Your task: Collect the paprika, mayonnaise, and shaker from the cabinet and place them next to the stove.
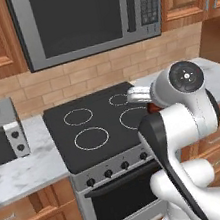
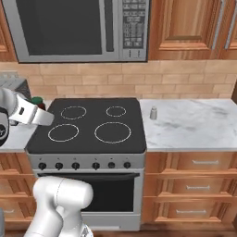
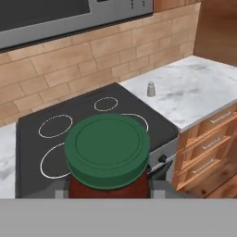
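Observation:
My gripper (image 3: 109,187) is shut on the paprika (image 3: 107,150), a dark red jar with a round green lid that sits between the two fingertips. I hold it in the air over the front left of the stove (image 3: 32,152), a black cooktop with white ring burners (image 2: 88,125). A bit of the jar (image 2: 38,102) shows beside the hand at the left. The shaker (image 2: 153,113), small and pale grey, stands upright on the marble counter just right of the stove (image 3: 151,89). The mayonnaise is out of view.
A microwave (image 2: 74,28) hangs over the stove, with shut wooden wall cabinets (image 2: 185,28) beside it. A grey toaster oven (image 1: 2,132) stands on the counter left of the stove. The marble counter (image 2: 194,125) runs on to the right, over drawers.

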You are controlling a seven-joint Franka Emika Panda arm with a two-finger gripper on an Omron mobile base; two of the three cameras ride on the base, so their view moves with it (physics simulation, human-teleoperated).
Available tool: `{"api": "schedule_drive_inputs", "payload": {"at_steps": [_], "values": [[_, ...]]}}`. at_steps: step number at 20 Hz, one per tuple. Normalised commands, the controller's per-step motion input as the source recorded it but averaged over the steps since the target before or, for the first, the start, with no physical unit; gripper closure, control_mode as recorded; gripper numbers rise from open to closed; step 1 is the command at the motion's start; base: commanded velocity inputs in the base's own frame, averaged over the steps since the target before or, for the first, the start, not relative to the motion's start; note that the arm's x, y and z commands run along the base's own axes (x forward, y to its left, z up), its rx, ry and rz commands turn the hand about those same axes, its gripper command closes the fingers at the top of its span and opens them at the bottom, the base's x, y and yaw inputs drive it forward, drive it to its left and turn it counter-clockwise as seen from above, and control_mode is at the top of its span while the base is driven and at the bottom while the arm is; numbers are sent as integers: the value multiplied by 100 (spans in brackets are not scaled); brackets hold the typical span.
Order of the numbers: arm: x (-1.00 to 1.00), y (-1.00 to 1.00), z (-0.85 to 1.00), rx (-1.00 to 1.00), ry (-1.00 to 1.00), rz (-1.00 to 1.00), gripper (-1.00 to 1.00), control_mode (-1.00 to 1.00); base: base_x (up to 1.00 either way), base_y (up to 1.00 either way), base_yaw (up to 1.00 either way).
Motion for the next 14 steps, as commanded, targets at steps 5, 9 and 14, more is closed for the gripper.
{"api": "schedule_drive_inputs", "payload": {"at_steps": [5, 9, 14], "values": [[0, 0, 0, 0, 0, 0, 100, 100, 49, -46, 0], [0, 0, 0, 0, 0, 0, 100, 100, 59, -32, 6], [0, 0, 0, 0, 0, 0, 100, 100, 60, -21, 9]]}}
